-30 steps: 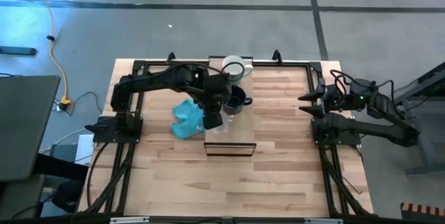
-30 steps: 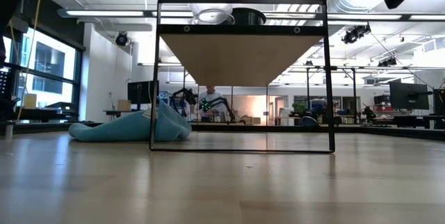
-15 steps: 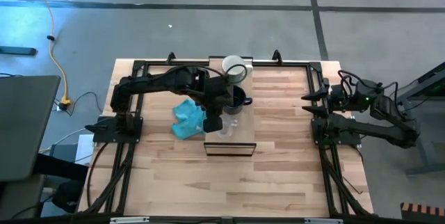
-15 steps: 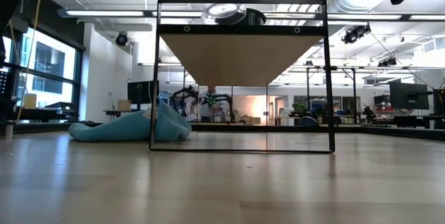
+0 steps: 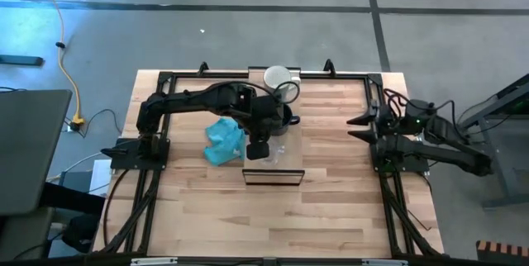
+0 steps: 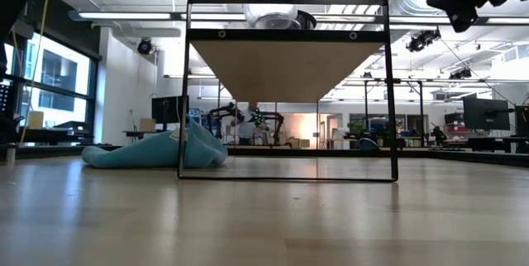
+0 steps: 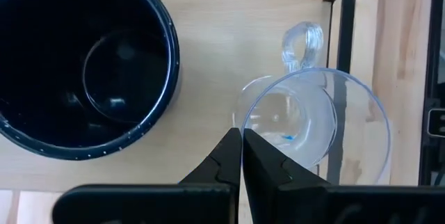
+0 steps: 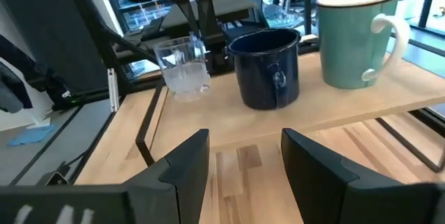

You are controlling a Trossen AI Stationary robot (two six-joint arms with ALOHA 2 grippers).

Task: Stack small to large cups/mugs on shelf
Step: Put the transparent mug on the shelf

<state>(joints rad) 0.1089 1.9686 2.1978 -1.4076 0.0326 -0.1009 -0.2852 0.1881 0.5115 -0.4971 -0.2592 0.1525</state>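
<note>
Left gripper (image 7: 241,156) sits over the shelf (image 7: 201,64), fingers pressed together on the rim of the glass cup (image 7: 313,123), pinching its near wall. In the left wrist view the cup has a small clear handle and sits at the shelf's end, next to the black frame bar. From the right wrist view the cup (image 8: 183,64) looks slightly tilted, though I can't tell whether its base is touching the wood or just off it.

The dark blue mug (image 7: 80,64) stands upright on the shelf just beside the cup, not touching it, its inside empty. The big mug (image 8: 354,37) stands upright on the far side of the dark one, handle facing outward; it reads pale green in the right wrist view and white from above (image 5: 281,78). So the row along the shelf is glass cup, dark mug, big mug.

From above, the left arm reaches across from its side of the table (image 5: 331,208) to the middle, where the shelf's frame stands. A teal cloth (image 5: 223,140) lies crumpled on the table just beside the shelf, on the left arm's side.

Right gripper (image 5: 357,127) hangs at its own edge of the table, well apart from the shelf, fingers (image 8: 177,165) partly open, holding nothing.
</note>
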